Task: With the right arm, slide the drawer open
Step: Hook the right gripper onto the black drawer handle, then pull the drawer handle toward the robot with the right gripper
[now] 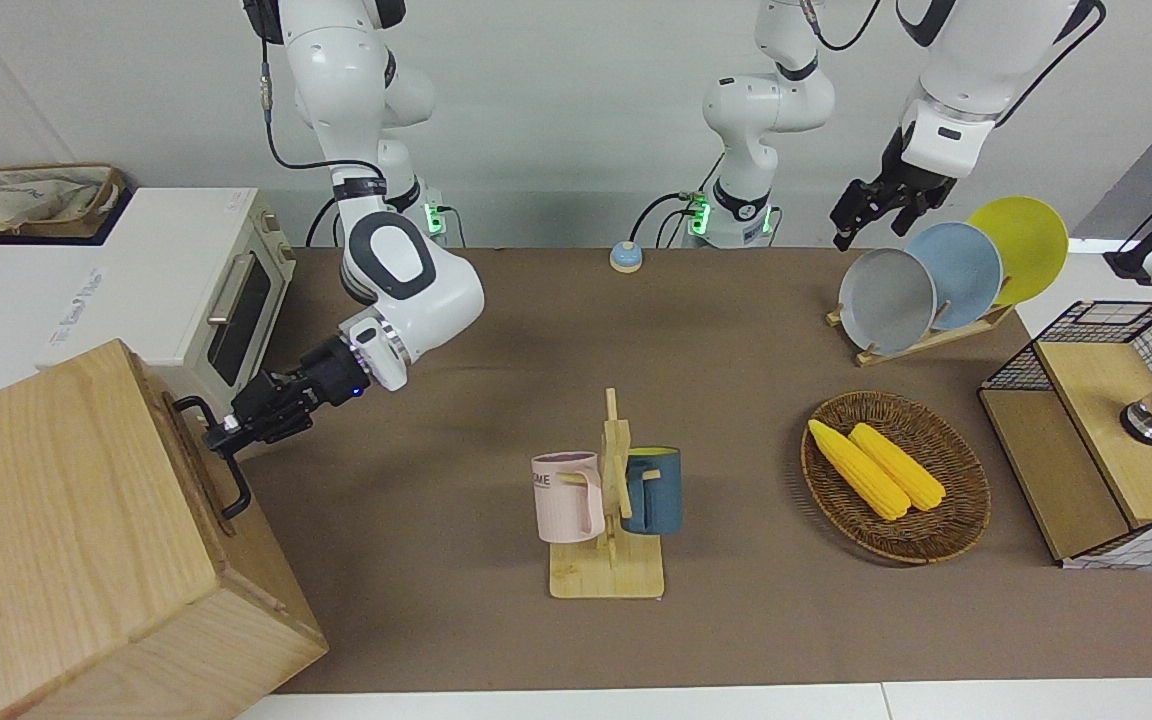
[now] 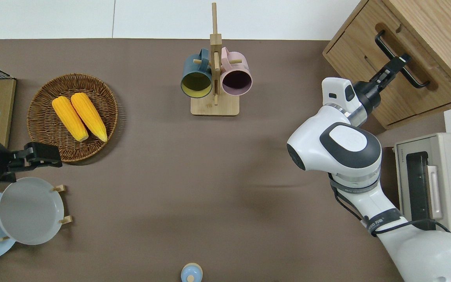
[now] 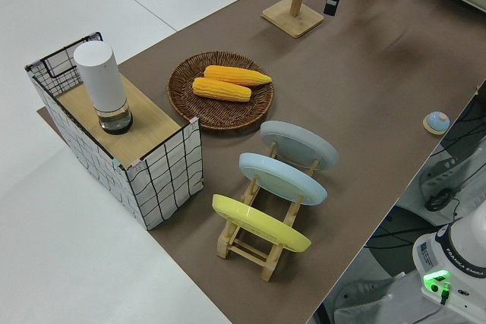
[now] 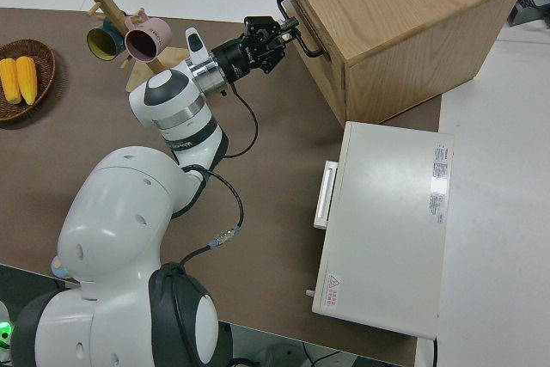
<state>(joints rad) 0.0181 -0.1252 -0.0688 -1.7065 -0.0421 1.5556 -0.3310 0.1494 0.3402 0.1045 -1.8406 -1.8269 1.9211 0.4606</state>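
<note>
Grasp step: right gripper (image 2: 399,62) at handle (image 2: 405,62), finger state unclear; left parked. Next: straight pull toward seven o'clock overhead, opening drawer (image 2: 395,84).

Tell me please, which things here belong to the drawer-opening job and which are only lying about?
Job: right gripper at the handle of the drawer.
Lying about: toaster oven, mug rack, corn basket, plate rack, parked left arm.
</note>
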